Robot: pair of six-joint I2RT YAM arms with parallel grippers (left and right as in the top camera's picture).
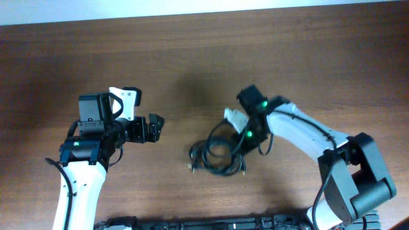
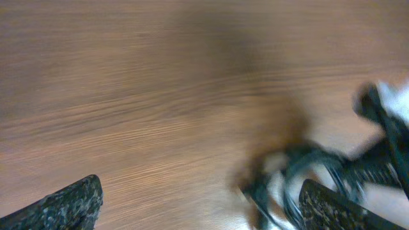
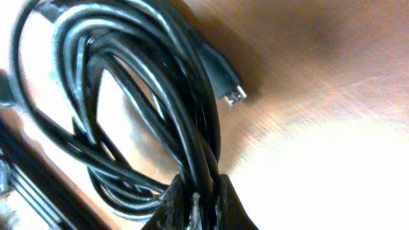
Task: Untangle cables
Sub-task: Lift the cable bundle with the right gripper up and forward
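Note:
The cables [image 1: 216, 155] lie as a tangle of thin black loops on the wooden table, right of centre. My right gripper [image 1: 245, 142] sits at the tangle's right edge. In the right wrist view it [image 3: 199, 191] is shut on a few black strands of the cables [image 3: 160, 108], and a silver-tipped plug [image 3: 231, 93] points off to the right. My left gripper [image 1: 156, 128] stands open a short way left of the tangle, holding nothing. In the left wrist view its fingers are spread wide [image 2: 198, 211], and the blurred cables [image 2: 300, 172] lie ahead near the right finger.
Brown wooden table [image 1: 192, 57] all around. A white part [image 1: 233, 116] of the right arm sits just above the tangle. A dark bar [image 1: 211, 223] runs along the table's near edge. The pale wall strip [image 1: 128, 9] borders the far edge.

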